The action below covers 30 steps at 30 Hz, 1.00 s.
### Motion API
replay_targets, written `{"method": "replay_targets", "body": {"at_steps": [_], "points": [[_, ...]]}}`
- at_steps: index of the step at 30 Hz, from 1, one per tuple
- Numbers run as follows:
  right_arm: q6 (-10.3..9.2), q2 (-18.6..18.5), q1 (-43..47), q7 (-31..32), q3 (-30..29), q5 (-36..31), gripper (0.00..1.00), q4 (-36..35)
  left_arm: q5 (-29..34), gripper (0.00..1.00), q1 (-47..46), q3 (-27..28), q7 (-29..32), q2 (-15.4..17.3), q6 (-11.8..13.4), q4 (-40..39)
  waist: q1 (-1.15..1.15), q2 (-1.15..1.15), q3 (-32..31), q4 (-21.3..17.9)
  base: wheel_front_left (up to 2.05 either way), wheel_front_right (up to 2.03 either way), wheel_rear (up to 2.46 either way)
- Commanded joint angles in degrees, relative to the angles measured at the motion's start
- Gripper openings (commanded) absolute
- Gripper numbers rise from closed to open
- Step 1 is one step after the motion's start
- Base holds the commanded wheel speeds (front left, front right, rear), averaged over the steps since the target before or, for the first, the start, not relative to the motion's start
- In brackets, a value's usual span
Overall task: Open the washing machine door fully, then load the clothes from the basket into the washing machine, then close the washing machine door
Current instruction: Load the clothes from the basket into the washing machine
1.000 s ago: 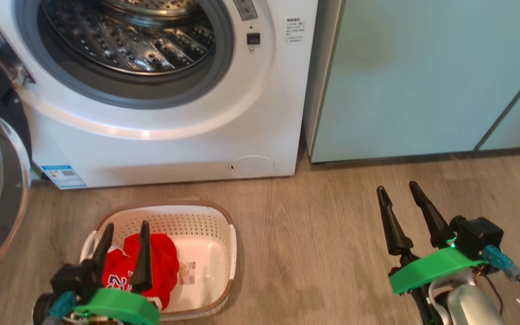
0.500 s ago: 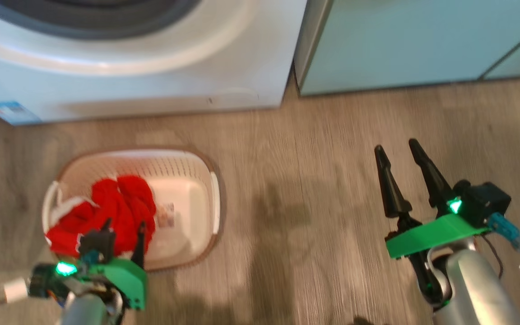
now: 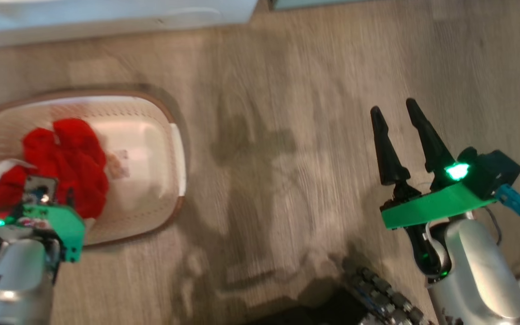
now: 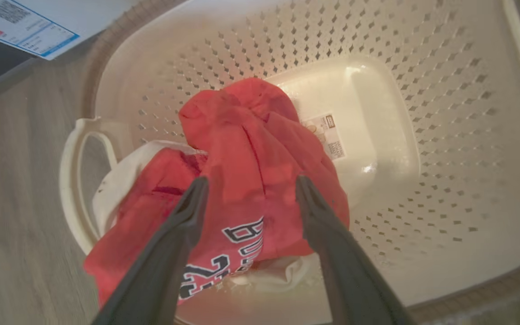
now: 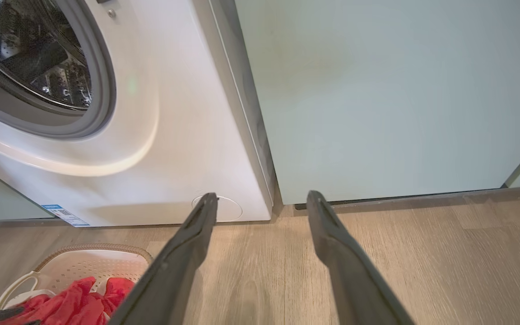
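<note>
Our head has tipped down since a second ago, and our left gripper point(image 4: 251, 179) has sunk over the clothes point(image 4: 242, 135), jaws open astride the red bundle in the left half of the basket point(image 4: 445, 113). Rightward, our right gripper point(image 3: 393, 106) hovers over the floor point(image 3: 264, 135), jaws open on nothing, the washer point(image 5: 174, 135) ahead.

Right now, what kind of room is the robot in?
Most likely a home laundry corner. A white front-loading washing machine with a steel drum stands beside a pale teal cabinet, and a cream perforated plastic basket on the wood-look floor holds a crumpled red jersey.
</note>
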Motion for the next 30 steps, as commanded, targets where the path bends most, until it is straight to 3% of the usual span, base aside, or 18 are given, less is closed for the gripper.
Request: {"method": "replay_targets", "body": {"at_steps": [1, 7, 13, 22, 25, 30], "points": [[0.00, 0.19, -0.23, -0.52, 1.25, 0.49, 1.00, -2.08, 0.00, 1.00, -0.69, 1.63, 0.34, 2.62, 0.36, 1.01, -0.02, 0.00, 3.61, -2.50, 0.00, 0.00, 0.00], [0.00, 0.19, -1.66, -0.52, 2.48, 2.81, 1.00, -3.24, 0.32, 1.00, -6.93, 0.96, 5.13, 6.13, 0.18, 8.95, -0.02, 0.00, 8.78, -5.04, 0.00, 0.00, 0.00], [0.00, 0.19, -2.56, -0.52, 3.23, 3.96, 1.00, -3.60, -0.04, 1.00, -9.78, 0.86, 8.67, 8.09, 1.15, 10.76, -0.02, 0.00, 11.87, -6.24, 0.00, 0.00, 0.00], [0.00, 0.19, -3.85, -0.52, 3.52, 4.49, 1.00, -3.94, -1.10, 1.00, -11.52, 0.45, 13.93, 9.00, 0.06, 11.78, -0.02, 0.00, 14.09, -6.62, 0.00, 0.00, 0.00], [0.00, 0.19, -4.04, -0.52, 3.55, 4.34, 1.00, -3.81, -1.83, 0.00, -11.61, 0.45, 15.74, 8.80, -1.37, 11.94, -0.02, 0.00, 13.98, -6.49, 0.00, 0.00, 0.00], [0.00, 0.19, -4.26, -0.52, 3.28, 3.88, 1.00, -3.60, -2.34, 0.00, -11.10, 0.14, 15.16, 8.49, -1.15, 12.05, -0.02, 0.00, 12.81, -6.06, 0.00, 0.00, 0.00]]}}
